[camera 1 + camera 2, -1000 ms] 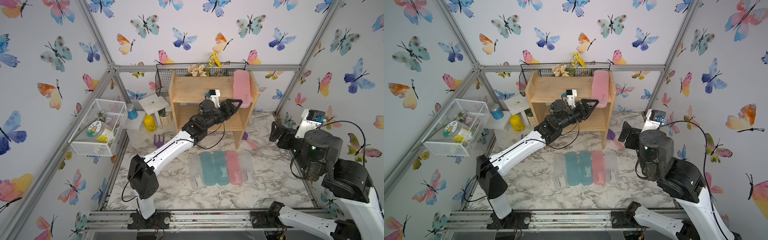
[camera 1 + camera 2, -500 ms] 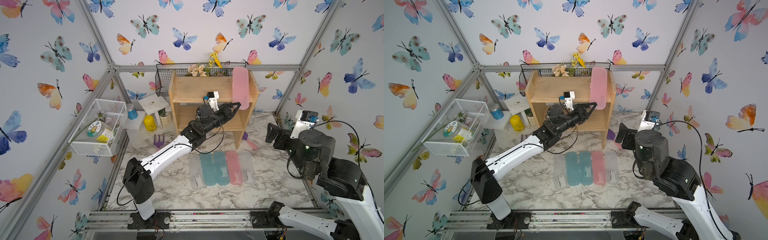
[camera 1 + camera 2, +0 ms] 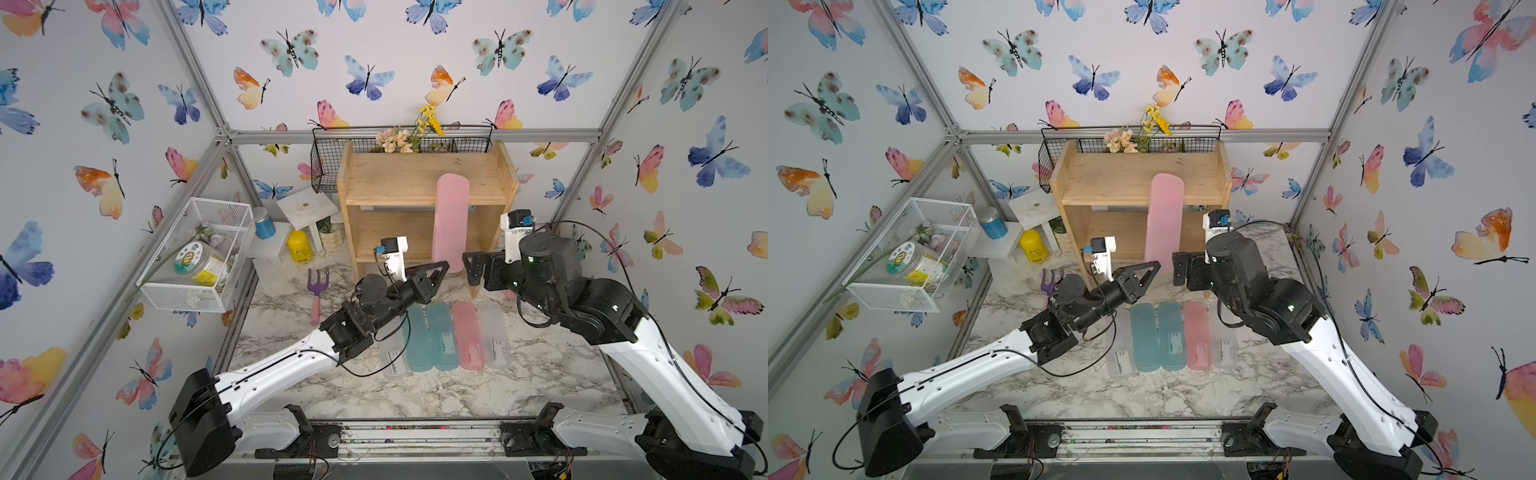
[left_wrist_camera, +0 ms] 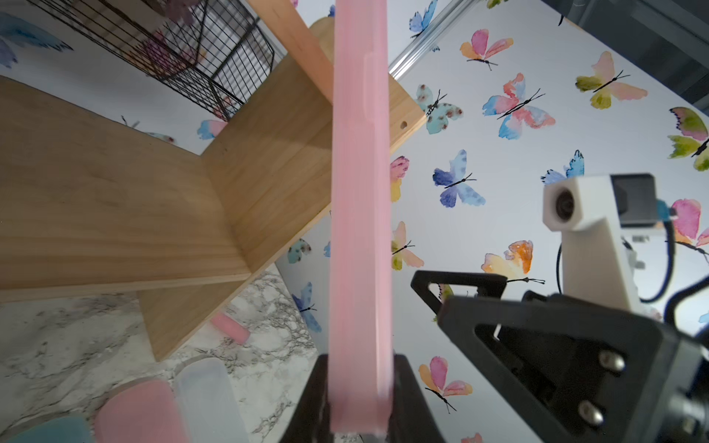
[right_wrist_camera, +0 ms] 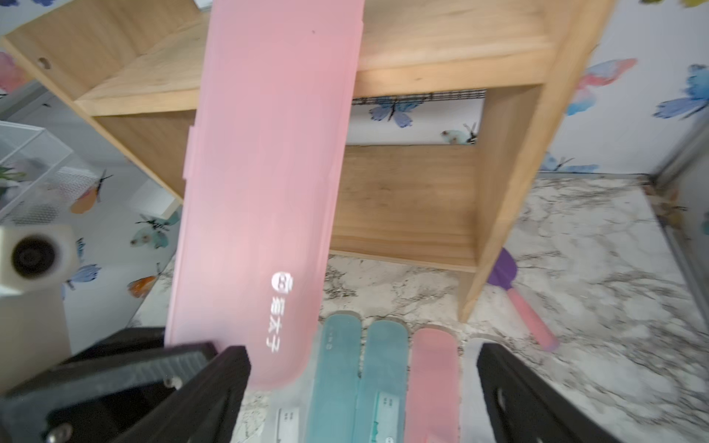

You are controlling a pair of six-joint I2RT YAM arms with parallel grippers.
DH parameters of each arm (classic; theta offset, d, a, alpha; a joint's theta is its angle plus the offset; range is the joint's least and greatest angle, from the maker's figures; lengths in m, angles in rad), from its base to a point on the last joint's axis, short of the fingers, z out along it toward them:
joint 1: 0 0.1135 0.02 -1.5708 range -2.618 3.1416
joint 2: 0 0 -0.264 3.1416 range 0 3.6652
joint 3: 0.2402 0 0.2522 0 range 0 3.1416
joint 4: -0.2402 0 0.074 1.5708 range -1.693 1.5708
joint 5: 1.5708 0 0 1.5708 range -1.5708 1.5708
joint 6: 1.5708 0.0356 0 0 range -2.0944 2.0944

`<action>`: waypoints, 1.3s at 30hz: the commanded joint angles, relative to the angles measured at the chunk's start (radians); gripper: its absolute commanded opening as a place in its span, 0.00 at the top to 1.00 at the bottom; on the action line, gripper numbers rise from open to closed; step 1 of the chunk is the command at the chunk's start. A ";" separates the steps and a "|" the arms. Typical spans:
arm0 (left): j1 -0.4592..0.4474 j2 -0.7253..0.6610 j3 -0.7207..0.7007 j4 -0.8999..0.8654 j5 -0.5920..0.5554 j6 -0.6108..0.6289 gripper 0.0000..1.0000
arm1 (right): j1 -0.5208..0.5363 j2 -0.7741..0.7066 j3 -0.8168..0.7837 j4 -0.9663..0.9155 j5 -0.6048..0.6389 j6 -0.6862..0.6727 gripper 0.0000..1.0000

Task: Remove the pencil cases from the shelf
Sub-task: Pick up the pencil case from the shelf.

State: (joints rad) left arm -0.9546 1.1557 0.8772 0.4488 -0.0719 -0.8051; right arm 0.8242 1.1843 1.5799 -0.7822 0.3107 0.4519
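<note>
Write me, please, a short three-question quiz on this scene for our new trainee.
1. Which arm's jaws grip the upright pink frosted-plastic pencil case in front of the light wooden two-tier shelf?
2. True or false: the right jaws are shut on that case.
3. How many flat frosted-plastic pencil cases lie in a row on the marble tabletop? A three; B five; C six.
Key: 1 left; 2 false; 3 B.

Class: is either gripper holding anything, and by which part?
The left gripper holds the pink pencil case upright by its lower end, fingers on its flat faces. The right gripper is open, holding nothing.
</note>
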 commanded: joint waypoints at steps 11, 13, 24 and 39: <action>-0.071 -0.261 -0.190 -0.247 -0.390 0.082 1.00 | 0.006 0.173 -0.009 0.381 -0.390 0.092 0.01; -0.079 -0.263 -0.188 -0.258 -0.401 0.082 1.00 | 0.007 0.187 -0.010 0.391 -0.387 0.096 0.01; -0.101 -0.256 -0.182 -0.273 -0.422 0.084 1.00 | 0.015 0.240 -0.071 0.440 -0.402 0.121 0.01; -0.111 -0.263 -0.202 -0.273 -0.430 0.070 1.00 | 0.038 0.320 -0.112 0.502 -0.436 0.140 0.01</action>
State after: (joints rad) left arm -1.0626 0.9043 0.6781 0.1593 -0.4667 -0.7326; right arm 0.8570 1.4872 1.4742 -0.3252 -0.0895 0.5827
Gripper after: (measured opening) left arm 0.210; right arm 0.990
